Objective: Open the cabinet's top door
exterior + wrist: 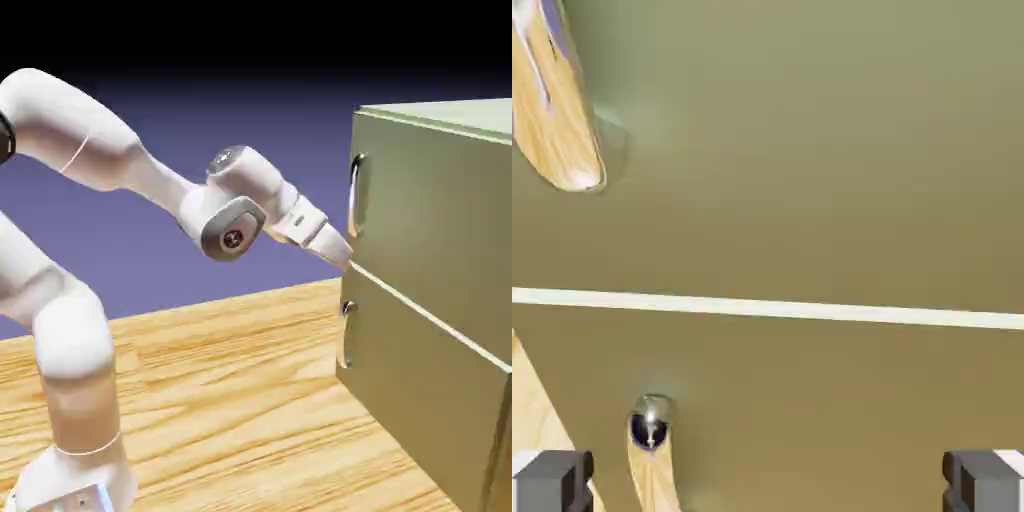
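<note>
Olive-green panels fill most of what I can see on the right: the cabinet point(440, 300) sits on the wooden table point(230, 400) with a paler green roof, its front turned toward the arm. That front is split by a pale seam into two flat panels. The top door point(430, 210) is the upper one, shut flush against the box, and its long handle point(354, 195), a slim arched silver bar, stands upright near the panel's left edge as the exterior view shows it. Below the seam is the lower panel point(420, 370), also closed, with a shorter silver handle point(346, 335) near its own left edge. The white arm point(90, 150) rises from the lower left, bends and reaches across toward the cabinet, and the gripper point(340, 250) at its end points at the front just about where the seam runs, below the long handle's foot and above the short one. From outside I cannot tell whether its tip touches the panel. The hand view settles the pincer: two grey fingertips point(550, 482) sit far apart at the bottom corners, spread wide, with nothing between them but green panel and the top end of the lower handle. In that view the seam crosses as a pale line, and both shiny handles mirror the table's wood.
</note>
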Motion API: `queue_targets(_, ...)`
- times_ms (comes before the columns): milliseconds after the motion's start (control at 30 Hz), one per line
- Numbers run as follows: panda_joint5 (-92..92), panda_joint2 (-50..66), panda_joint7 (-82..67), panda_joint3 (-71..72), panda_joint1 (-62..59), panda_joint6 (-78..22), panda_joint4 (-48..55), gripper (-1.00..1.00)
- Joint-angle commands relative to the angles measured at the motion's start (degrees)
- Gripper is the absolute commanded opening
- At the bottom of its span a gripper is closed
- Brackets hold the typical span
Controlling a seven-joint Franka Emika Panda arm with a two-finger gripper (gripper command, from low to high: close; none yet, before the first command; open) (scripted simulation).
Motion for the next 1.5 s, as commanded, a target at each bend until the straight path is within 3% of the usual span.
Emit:
queue_targets(0,2.5,-0.4,1.0,0.9,-0.8,-0.2,0.2,0.0)
queue_targets(1467,112.2,-19.3,46.4,42.0,-37.1,-11.0,11.1,0.0)
